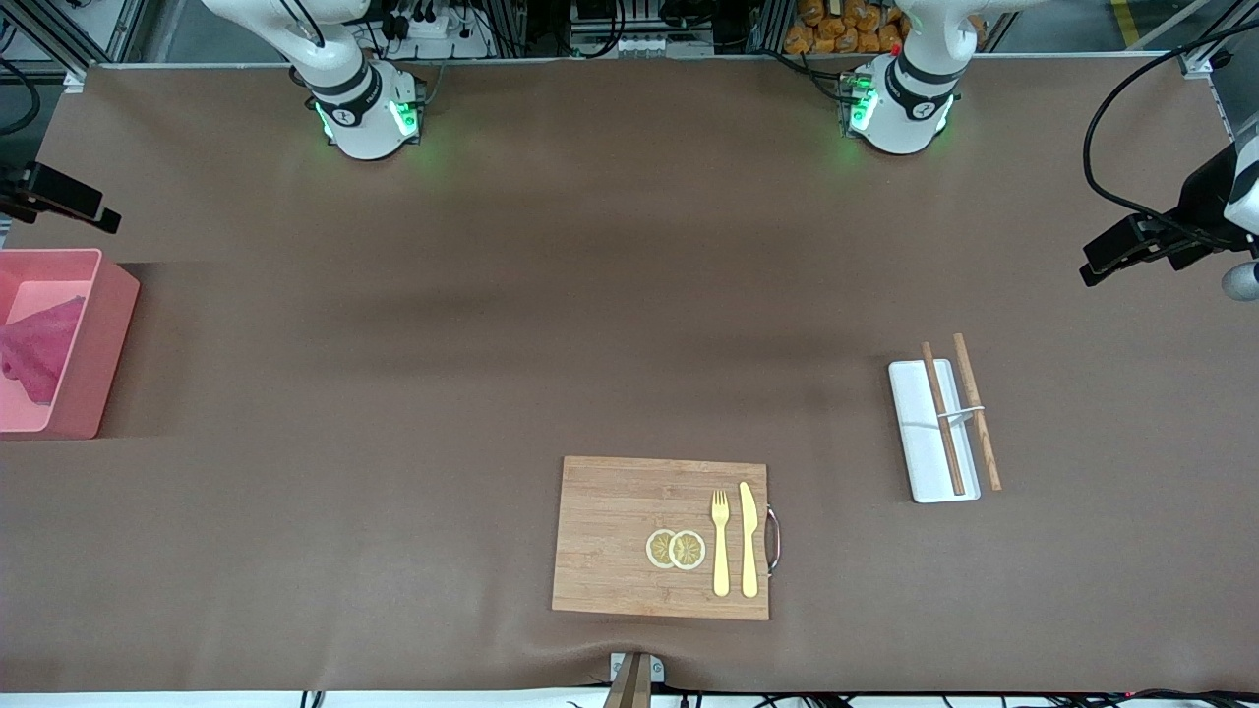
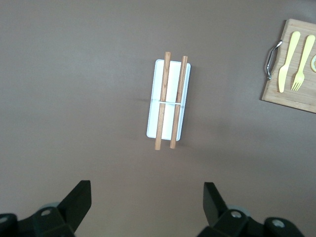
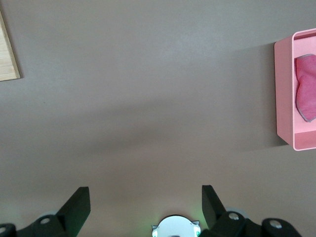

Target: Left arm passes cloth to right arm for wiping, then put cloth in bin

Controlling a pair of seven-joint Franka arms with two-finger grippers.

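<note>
cloth [image 1: 39, 349] is in the bin [image 1: 93, 339], mid-left edge of the front frame, at the right arm's end of the counter [image 1: 492, 324]; same pair shows at the right edge of the right wrist frame. It lies bunched against one side of the bin floor.

right gripper [image 3: 143, 207]: fingers spread wide, empty, over bare counter; in the front frame only a black piece shows at the left edge above the bin.

left gripper [image 2: 145, 205]: fingers spread wide, empty, up over the counter near the white tray [image 1: 932, 431], upper right edge of the front frame.

2 wooden sticks [image 1: 962, 418] lie lengthwise across the tray, right of center. Wooden board [image 1: 629, 536] at lower center carries 2 lemon slices [image 1: 676, 549], 1 yellow fork [image 1: 720, 541] and 1 yellow knife [image 1: 749, 539].
</note>
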